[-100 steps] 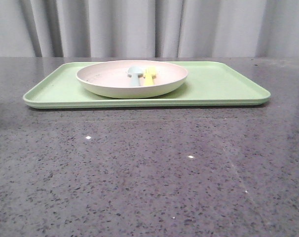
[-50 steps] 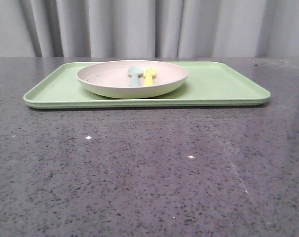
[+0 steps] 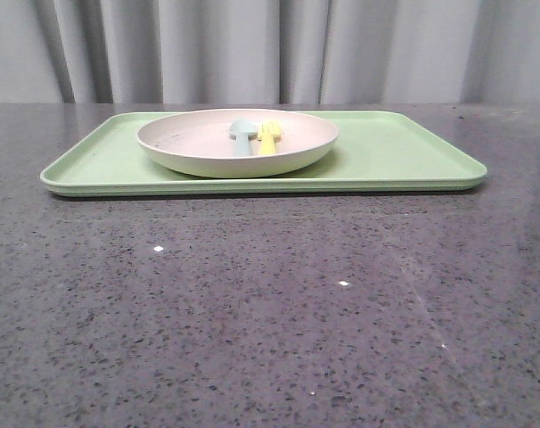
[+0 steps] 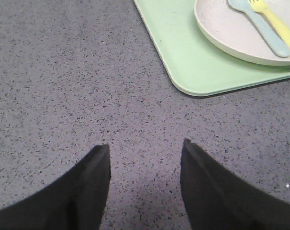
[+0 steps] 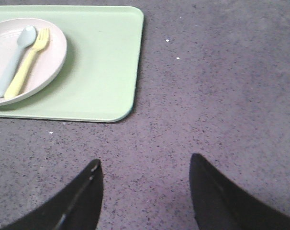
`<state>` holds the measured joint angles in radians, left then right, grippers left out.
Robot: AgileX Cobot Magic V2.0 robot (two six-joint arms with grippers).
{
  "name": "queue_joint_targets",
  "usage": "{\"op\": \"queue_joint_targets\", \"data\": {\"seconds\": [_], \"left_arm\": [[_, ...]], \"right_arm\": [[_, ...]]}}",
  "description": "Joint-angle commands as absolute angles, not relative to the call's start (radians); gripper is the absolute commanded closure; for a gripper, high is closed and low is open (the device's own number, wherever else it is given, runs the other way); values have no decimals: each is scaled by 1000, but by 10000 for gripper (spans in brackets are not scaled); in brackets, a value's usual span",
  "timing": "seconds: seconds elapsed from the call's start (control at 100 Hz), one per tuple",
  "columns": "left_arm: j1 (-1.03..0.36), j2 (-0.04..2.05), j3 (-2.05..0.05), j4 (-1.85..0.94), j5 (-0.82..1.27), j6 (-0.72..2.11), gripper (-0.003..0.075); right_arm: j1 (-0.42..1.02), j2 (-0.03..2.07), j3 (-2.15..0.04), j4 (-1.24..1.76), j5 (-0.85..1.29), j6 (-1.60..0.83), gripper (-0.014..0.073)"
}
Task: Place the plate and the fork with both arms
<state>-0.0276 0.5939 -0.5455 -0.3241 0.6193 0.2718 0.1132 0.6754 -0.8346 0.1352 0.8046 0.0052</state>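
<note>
Plate (image 3: 237,143) with fork (image 3: 268,139) and spoon (image 3: 242,136) on the green tray (image 3: 395,152)

The fork lies just right of the spoon in the plate, left of tray centre, at 12 o'clock on the speckled grey table (image 3: 270,312). Left gripper (image 4: 145,153) and right gripper (image 5: 145,167) hang spread wide, empty, above bare tabletop. Grey curtain (image 3: 270,49) behind.
</note>
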Motion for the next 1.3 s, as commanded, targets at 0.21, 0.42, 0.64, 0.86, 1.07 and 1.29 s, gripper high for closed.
{"op": "queue_joint_targets", "data": {"seconds": [0.21, 0.42, 0.64, 0.86, 1.07, 1.29], "left_arm": [[-22, 595, -572, -337, 549, 268, 384], [-22, 595, -572, -337, 549, 268, 384], [-22, 595, -572, -337, 549, 268, 384], [-22, 595, -572, -337, 549, 268, 384], [-22, 595, -572, -337, 549, 268, 384], [-22, 595, -572, -337, 549, 268, 384]], "right_arm": [[249, 902, -1018, 187, 719, 0, 176], [362, 1127, -1170, 187, 699, 12, 176], [445, 1367, -1371, 183, 698, 57, 178], [508, 1577, -1566, 133, 709, 147, 179], [554, 1730, -1713, -16, 724, 356, 179], [612, 1838, -1795, -211, 788, 529, 180]]}}
